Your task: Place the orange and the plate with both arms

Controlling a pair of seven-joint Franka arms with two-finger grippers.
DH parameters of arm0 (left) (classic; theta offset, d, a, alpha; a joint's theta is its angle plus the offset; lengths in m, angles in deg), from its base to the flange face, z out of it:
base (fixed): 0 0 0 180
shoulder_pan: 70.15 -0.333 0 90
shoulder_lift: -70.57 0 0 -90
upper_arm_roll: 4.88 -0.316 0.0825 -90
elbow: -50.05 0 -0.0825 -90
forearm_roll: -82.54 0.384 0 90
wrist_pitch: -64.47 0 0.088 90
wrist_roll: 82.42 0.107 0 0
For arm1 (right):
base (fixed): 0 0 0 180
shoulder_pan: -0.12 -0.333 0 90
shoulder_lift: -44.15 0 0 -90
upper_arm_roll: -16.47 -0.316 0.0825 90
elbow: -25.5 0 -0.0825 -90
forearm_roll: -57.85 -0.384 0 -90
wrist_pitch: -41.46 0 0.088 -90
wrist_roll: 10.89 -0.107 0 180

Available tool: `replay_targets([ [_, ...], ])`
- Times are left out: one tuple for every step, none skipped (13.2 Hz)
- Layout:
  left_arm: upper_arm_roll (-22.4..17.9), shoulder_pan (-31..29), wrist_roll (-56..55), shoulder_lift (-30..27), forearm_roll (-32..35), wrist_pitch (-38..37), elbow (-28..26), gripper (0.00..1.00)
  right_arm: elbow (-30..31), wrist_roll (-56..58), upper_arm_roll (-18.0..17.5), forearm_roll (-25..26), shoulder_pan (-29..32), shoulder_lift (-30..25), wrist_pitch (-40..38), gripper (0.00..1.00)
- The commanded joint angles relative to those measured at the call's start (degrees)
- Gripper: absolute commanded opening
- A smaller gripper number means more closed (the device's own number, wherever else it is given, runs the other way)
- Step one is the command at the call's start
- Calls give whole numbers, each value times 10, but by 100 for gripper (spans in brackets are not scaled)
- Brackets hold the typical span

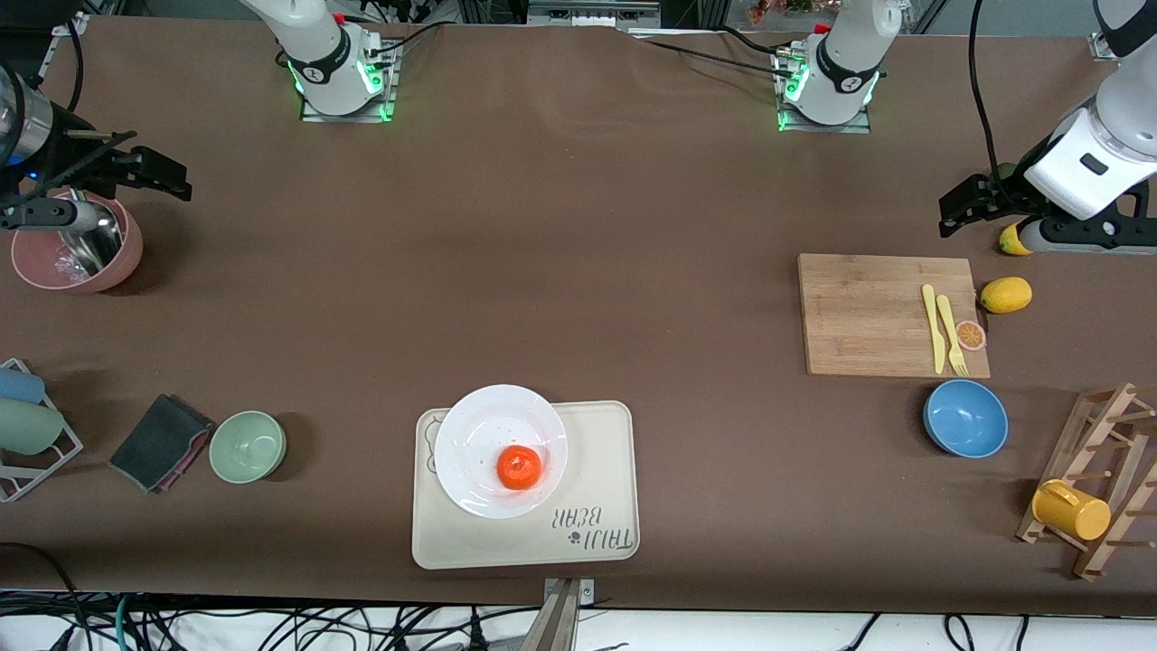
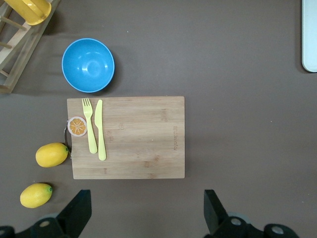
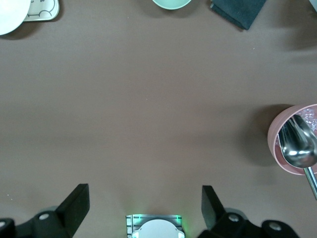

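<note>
The orange (image 1: 518, 467) lies in the white plate (image 1: 470, 425). The plate rests on a cream tray (image 1: 597, 479) near the table's front edge, midway between the arms. My left gripper (image 1: 1039, 217) (image 2: 146, 213) hangs open and empty over bare table beside the cutting board (image 2: 143, 136), at the left arm's end. At the right arm's end, my right gripper (image 1: 99, 190) (image 3: 145, 210) is open too, empty, up beside the pink bowl (image 3: 277, 148). The right wrist view catches only the plate's (image 3: 10, 15) edge; the orange is out of that view.
The cutting board (image 1: 868, 315) carries a yellow fork, knife and orange slice, with two lemons (image 1: 1006, 294) beside it. A blue bowl (image 1: 965, 418) and a wooden rack with a yellow mug (image 1: 1071, 509) lie nearer the camera. A green bowl (image 1: 248, 446) and dark cloth (image 1: 161, 442) sit toward the right arm's end.
</note>
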Motion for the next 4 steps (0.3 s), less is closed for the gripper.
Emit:
replay_targets([
  [2,-6,15,5,-11,-12,13,100,-21,-2,1,8,-6,9,-10,100],
  [2,-6,15,5,-11,-12,13,100,-21,-4,1,8,-6,9,-8,100],
  [2,-6,16,5,-11,-12,13,100,-21,-4,1,7,-7,9,-6,100],
  [2,-6,15,5,-11,-12,13,100,-21,-4,-1,7,-8,9,-6,100],
])
